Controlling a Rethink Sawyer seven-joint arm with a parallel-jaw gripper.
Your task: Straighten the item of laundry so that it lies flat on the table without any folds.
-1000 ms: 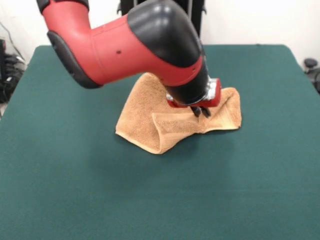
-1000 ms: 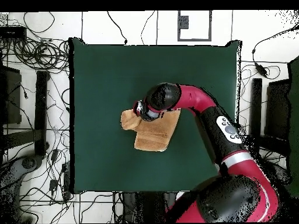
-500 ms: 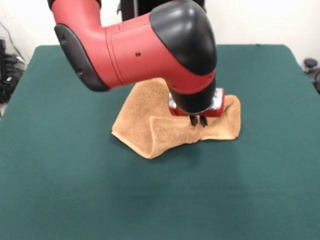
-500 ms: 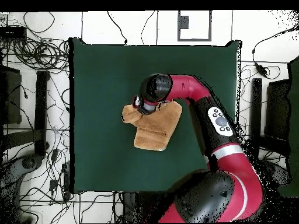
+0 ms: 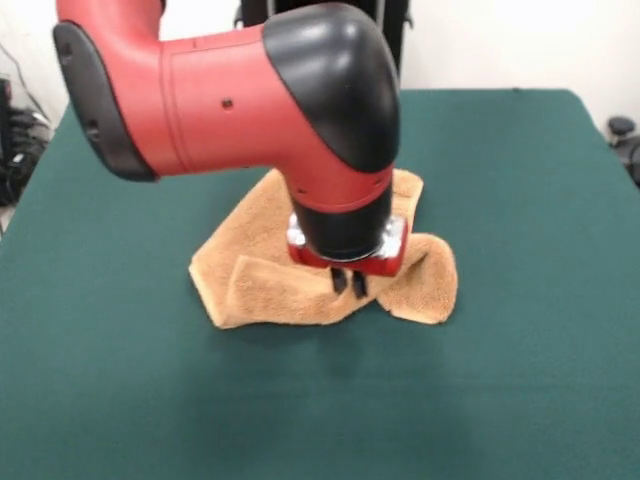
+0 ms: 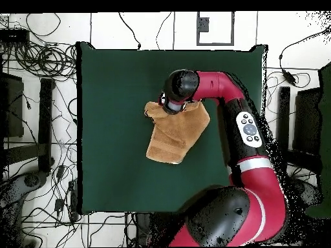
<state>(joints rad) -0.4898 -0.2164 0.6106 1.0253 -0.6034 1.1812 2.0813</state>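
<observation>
While the towel (image 5: 300, 285) sits bunched and folded mid-table (image 5: 520, 380), the gripper (image 5: 348, 283) has its fingers nearly together, pinching a raised fold near the front edge. Arm (image 6: 223, 90) overhangs only one edge of the cloth.

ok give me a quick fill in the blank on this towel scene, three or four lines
1. The towel lies on a dark ____ table.
2. The towel's colour is orange-____.
3. The gripper is pinched on a raised ____ of the towel.
4. The arm is red and ____.

Missing words: green; tan; fold; black
</observation>
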